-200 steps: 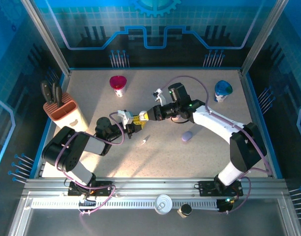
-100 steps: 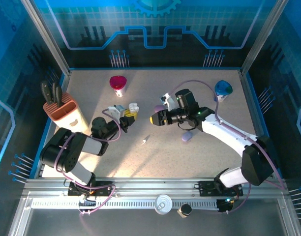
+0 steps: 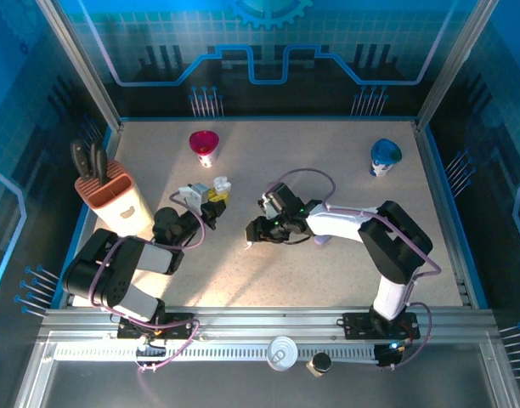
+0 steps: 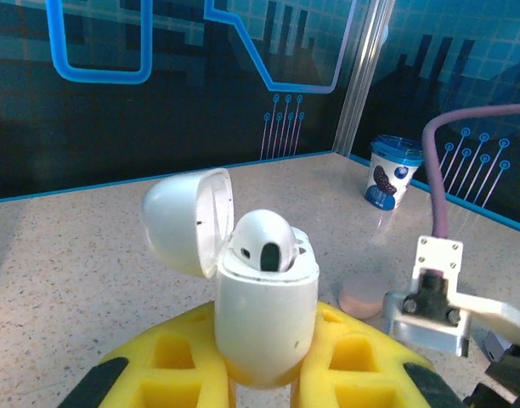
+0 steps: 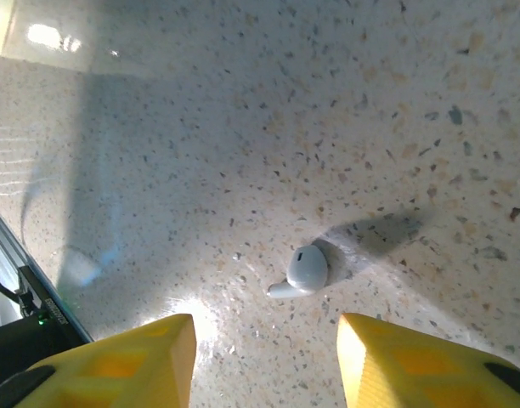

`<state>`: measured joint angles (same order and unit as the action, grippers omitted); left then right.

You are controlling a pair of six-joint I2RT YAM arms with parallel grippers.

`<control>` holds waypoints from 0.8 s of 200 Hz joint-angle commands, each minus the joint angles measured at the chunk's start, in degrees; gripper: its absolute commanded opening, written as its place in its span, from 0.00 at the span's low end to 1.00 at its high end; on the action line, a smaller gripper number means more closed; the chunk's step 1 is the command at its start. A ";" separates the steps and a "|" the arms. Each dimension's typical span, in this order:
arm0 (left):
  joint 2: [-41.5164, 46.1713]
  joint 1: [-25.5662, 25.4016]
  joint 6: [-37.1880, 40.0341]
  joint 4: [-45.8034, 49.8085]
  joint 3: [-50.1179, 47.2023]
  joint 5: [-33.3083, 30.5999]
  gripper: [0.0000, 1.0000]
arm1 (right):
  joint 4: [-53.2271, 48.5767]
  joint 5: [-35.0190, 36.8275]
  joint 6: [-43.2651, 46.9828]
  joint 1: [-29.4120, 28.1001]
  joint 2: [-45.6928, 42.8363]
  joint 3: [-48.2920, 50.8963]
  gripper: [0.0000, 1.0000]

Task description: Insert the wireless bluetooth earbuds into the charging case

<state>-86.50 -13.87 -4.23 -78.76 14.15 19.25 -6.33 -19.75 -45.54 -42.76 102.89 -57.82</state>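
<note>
My left gripper is shut on a white charging case, which it holds upright with the lid flipped open to the left. One white earbud sits in the case's well. In the top view this case is left of centre, at my left gripper. A second white earbud lies loose on the speckled table. My right gripper hovers just above it, open, its yellow fingertips on either side and apart from it. The top view shows that earbud just below the right gripper.
A knife block stands at the left, a pink cup at the back and a blue cup at the back right. A pale purple oval case lies by the right arm. A white lid rests on the front rail.
My right gripper has left the case, moved down to above the loose earbud, and opened. My left gripper has drawn back to the left with the case.
</note>
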 commanded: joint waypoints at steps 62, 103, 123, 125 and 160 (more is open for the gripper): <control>1.50 0.51 2.03 -1.53 -1.25 0.83 0.06 | 4.02 -2.10 -4.94 -0.99 6.35 -0.92 0.35; 1.41 0.51 2.21 -1.57 -1.36 1.65 0.06 | 3.53 -2.83 -4.60 -1.34 7.78 -1.95 0.28; 1.22 0.51 2.13 -1.57 -1.30 2.19 0.06 | 3.33 -2.93 -4.49 -1.44 8.16 -2.34 0.26; 1.22 0.51 2.12 -1.59 -1.27 2.20 0.06 | 3.27 -2.91 -4.37 -1.49 8.19 -2.42 0.26; 1.16 0.50 2.12 -1.57 -1.21 2.52 0.06 | 2.20 -2.68 -3.79 -1.51 9.58 -3.41 0.27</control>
<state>-86.17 -13.87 -2.90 -78.76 13.65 20.05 -4.45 -21.45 -49.95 -42.78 109.38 -59.61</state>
